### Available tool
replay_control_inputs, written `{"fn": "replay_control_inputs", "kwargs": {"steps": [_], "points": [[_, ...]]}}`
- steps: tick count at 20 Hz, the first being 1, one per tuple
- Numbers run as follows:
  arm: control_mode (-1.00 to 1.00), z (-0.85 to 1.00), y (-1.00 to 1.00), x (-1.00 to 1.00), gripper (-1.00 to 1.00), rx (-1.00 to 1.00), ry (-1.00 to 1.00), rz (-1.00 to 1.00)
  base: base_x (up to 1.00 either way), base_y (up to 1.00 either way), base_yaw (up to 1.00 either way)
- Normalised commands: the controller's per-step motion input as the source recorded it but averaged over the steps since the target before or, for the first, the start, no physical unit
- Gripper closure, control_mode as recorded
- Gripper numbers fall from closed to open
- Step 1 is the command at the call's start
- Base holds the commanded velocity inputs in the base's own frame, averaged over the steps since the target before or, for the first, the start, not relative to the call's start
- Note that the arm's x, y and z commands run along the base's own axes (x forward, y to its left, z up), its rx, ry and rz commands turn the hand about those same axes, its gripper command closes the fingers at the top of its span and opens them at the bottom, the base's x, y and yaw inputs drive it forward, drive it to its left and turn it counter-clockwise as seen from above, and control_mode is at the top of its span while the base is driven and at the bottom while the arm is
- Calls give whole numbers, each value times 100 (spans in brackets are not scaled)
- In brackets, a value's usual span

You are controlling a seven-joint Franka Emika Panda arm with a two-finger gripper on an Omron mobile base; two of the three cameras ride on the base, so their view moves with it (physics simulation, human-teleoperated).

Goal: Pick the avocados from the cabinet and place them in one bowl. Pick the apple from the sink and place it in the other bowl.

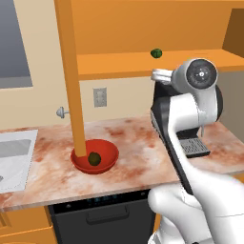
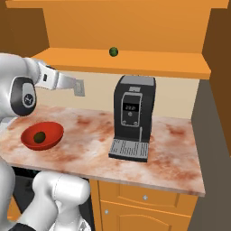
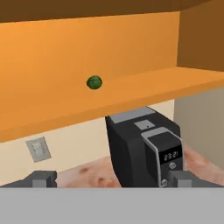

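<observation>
Fingertips of my hand (image 3: 109, 180) sit at the bottom of the hand view, set wide apart with nothing between them. Directly below and ahead of the hand stands the coffee machine (image 3: 142, 148) on the desk (image 2: 171, 149). Up and slightly left of the hand's line, well apart from it, the green avocado (image 3: 94, 82) rests on the cabinet shelf (image 3: 144, 87), toward the back wall. It is roundish, so no long axis governs the grasp. My judgement: the coming move is a rise and a forward reach over the machine. Below and to the left, the other avocado (image 1: 94, 158) lies in the red bowl (image 1: 107, 150).
</observation>
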Motion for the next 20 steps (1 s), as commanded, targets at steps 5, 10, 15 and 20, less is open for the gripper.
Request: {"fn": "replay_control_inputs", "kwargs": {"steps": [5,10,15,20], "points": [[-100,21,-22,43,-100,-14,14,-1,0,0,0],[-100,10,-24,48,-100,-15,9,1,0,0,0],[-100,-11,-27,36,-100,-1,14,-2,0,0,0],[-100,-8,-41,50,-100,5,0,0,0,0,0]]}}
